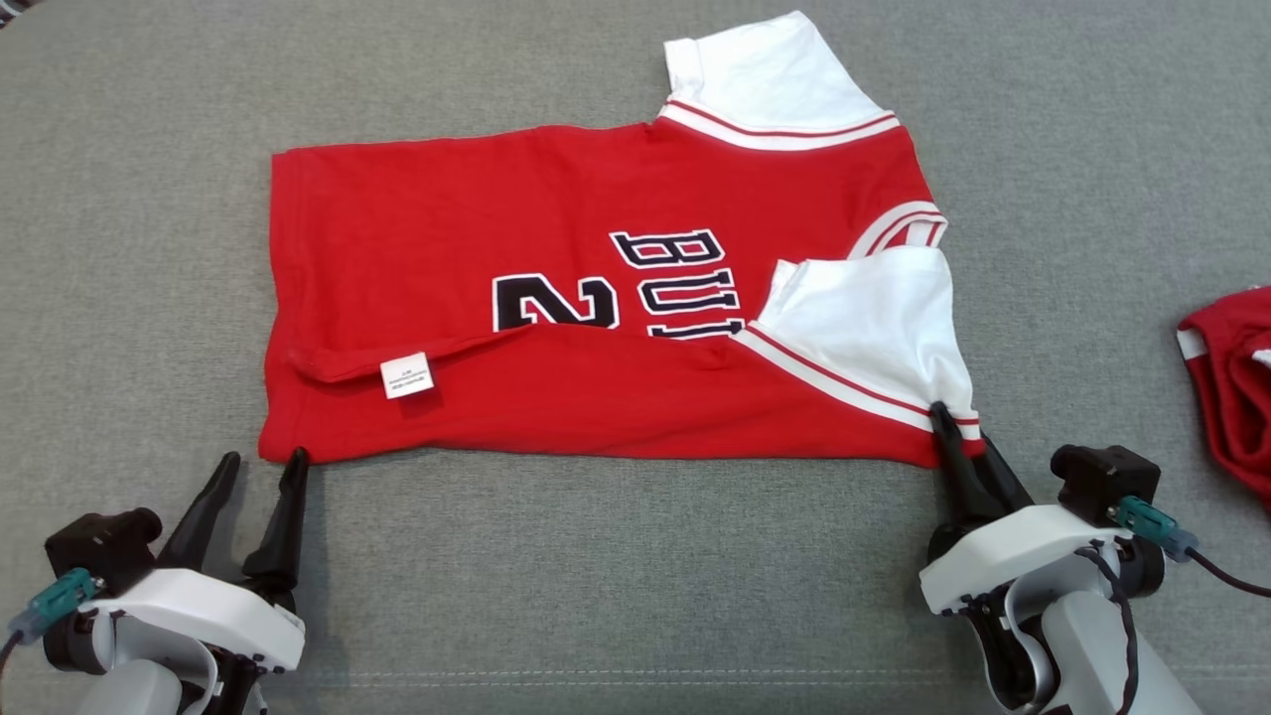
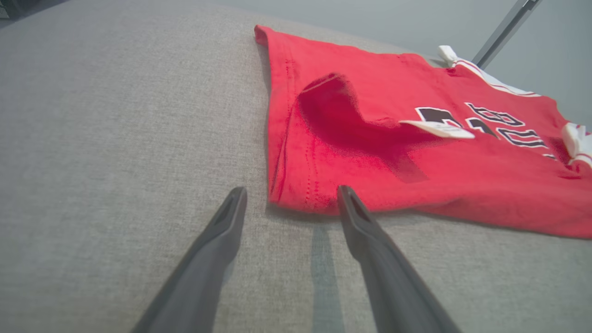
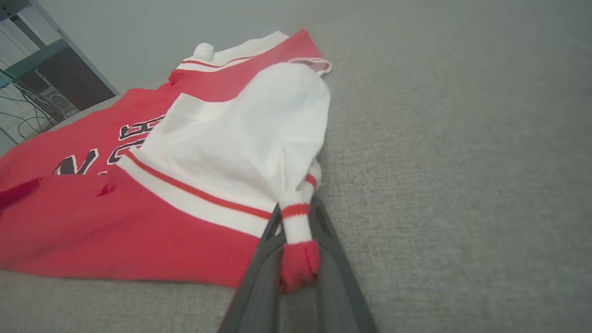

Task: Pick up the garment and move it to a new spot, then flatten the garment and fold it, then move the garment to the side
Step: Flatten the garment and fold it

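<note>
Garment [image 1: 596, 397] is laid across the middle of the grey desk [image 1: 635, 596], collar end right, hem left. The near edge is turned over onto the front, with the care label [image 1: 407, 375] showing.

Right end effector [image 1: 961, 432] is pinched on the near-right corner, with a small wad of red-and-white trim caught between the fingers. Left end effector [image 1: 264, 457] is spread wide at the near-left corner. One fingertip touches the hem and nothing is gripped.

Risks, as judged:
- If only the right side is lifted, the cloth would be dragged skew and the near fold pulled out.
- The bite on the right is thin, so slip under tension is likely.
- If the left is closed where it sits, the corner may be pushed away, or only one layer caught.
- Second red garment [image 1: 1231, 377] at the right edge could be snagged on a sideways move.
</note>
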`<state>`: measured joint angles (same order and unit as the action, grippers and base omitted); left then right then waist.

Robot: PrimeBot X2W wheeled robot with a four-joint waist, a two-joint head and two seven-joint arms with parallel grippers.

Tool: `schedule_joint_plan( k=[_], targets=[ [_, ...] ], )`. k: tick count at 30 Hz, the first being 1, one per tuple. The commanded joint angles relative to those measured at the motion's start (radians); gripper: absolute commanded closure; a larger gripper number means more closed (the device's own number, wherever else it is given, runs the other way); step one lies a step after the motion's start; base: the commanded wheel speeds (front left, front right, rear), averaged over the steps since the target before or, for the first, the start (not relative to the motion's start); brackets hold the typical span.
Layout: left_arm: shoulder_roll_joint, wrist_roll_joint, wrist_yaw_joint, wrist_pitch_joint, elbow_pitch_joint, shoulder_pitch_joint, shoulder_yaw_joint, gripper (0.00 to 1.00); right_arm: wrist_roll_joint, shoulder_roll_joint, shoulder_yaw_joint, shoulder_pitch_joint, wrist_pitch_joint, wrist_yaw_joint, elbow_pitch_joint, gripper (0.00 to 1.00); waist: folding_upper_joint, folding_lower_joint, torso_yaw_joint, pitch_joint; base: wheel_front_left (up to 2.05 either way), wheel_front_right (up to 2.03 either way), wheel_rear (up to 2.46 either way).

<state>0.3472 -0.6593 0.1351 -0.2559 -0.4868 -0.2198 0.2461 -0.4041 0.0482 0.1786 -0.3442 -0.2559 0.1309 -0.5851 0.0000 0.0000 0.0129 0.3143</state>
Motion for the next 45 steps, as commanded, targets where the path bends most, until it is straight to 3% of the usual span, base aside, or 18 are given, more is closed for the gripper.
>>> schedule_joint_plan(
  k=[1, 13, 14, 15, 16, 22, 29, 34, 45],
  targets=[
    [0.037, -0.012, -0.004, -0.006, 0.012, -0.037, -0.038, 0.0, -0.001, 0.002, 0.026, -0.015, -0.006, 0.0, 0.026, 1.0, 0.0, 0.0, -0.009, 0.008, 0.0, 0.0, 0.0],
    [0.071, -0.221, -0.004, -0.006, -0.092, -0.085, 0.034, 0.0, 0.007, 0.002, 0.075, -0.021, -0.006, 0.0, 0.058, 1.0, 0.0, 0.0, -0.05, 0.034, 0.0, 0.0, 0.0],
    [0.078, -0.23, -0.004, -0.006, -0.108, -0.09, 0.053, 0.33, 0.007, 0.002, 0.077, -0.021, -0.006, 0.0, 0.061, 1.0, 0.0, 0.0, -0.053, 0.035, 0.0, 0.0, 0.0],
    [0.08, -0.247, -0.004, -0.006, -0.118, -0.095, 0.069, 0.74, 0.007, 0.002, 0.08, -0.021, -0.006, 0.0, 0.063, 1.0, 0.0, 0.0, -0.056, 0.036, 0.0, 0.0, 0.0],
    [0.082, -0.267, -0.004, -0.006, -0.122, -0.101, 0.083, 1.0, 0.007, 0.002, 0.082, -0.023, -0.006, 0.0, 0.065, 1.0, 0.0, 0.0, -0.058, 0.037, 0.0, 0.0, 0.0],
    [0.11, -0.351, -0.004, -0.006, -0.099, -0.114, 0.179, 1.0, 0.009, 0.002, 0.084, -0.027, -0.006, 0.0, 0.065, 1.0, 0.0, 0.0, -0.058, 0.027, 0.0, 0.0, 0.0],
    [0.112, -0.414, -0.004, -0.006, -0.088, -0.09, 0.177, 1.0, 0.016, 0.002, 0.063, -0.019, -0.006, 0.0, 0.035, 1.0, 0.0, 0.0, -0.043, -0.029, 0.0, 0.0, 0.0],
    [0.104, -0.39, -0.004, -0.006, -0.113, -0.086, 0.125, 1.0, 0.028, 0.002, 0.04, -0.025, -0.006, 0.0, 0.004, 1.0, 0.0, 0.0, -0.038, -0.092, 0.0, 0.0, 0.0],
    [0.065, -0.336, -0.004, -0.006, -0.279, -0.054, 0.147, 1.0, 0.019, 0.002, 0.087, -0.003, -0.006, 0.0, -0.103, 1.0, 0.0, 0.0, -0.049, -0.174, 0.0, 0.0, 0.0]
  ],
)
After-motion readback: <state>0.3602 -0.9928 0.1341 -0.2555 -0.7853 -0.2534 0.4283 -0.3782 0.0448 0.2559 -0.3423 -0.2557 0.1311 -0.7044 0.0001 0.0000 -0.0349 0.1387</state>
